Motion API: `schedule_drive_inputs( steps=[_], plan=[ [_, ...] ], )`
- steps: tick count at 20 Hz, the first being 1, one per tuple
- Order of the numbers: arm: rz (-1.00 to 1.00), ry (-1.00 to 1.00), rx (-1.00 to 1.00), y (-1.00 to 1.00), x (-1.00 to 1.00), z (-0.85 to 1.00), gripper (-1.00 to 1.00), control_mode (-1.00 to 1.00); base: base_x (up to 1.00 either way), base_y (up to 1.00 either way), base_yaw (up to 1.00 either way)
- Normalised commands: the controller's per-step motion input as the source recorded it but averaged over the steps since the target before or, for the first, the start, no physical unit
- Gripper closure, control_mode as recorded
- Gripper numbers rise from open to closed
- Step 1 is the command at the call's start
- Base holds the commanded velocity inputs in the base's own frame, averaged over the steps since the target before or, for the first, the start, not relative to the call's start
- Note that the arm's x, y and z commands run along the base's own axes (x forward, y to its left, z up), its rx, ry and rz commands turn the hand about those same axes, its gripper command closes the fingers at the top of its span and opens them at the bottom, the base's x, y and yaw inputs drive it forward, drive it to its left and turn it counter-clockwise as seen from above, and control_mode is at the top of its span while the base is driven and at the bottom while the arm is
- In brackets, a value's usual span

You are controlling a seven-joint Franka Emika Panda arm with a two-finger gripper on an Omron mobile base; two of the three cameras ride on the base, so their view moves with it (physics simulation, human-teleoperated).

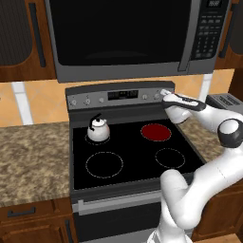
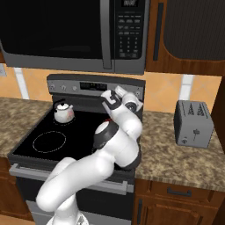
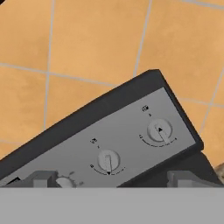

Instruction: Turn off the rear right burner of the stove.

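Burner: the rear right burner (image 1: 156,132) glows red at the stove's (image 1: 130,178) back right corner.
Knobs: two sit at the back panel's right end; inner knob pointer tilted, outer knob upright.
Claw: gripper (image 1: 165,93) just before them, fingers apart, empty.
Advice: centre on one knob, likely the inner; which drives this burner I cannot tell.

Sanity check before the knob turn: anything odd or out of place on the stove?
Nothing spilled, tipped or damaged. The rear right burner glows red with nothing on it, the only lit zone on the stove. The kettle stands upright on the rear left zone. The gripper is at the back panel's right end, near two knobs.
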Motion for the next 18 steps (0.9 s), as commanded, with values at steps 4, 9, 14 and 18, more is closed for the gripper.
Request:
schedule_drive_inputs(
  steps=[4,9,14,18],
  plan=[
    [-0.01,0.00,-0.05,0.16,0.35,0.00,-1.00,-1.00,0.00,0.00,0.00],
    [0.00,0.00,-0.06,0.07,0.07,-0.14,-1.00,-1.00,0.00,0.00,0.00],
    [0.00,-0.01,-0.04,0.00,0.08,-0.04,-1.00,-1.00,0.00,0.00,0.00],
    [0.00,-0.02,-0.01,0.00,0.03,0.00,-1.00,-1.00,0.00,0.00,0.00]
  ],
)
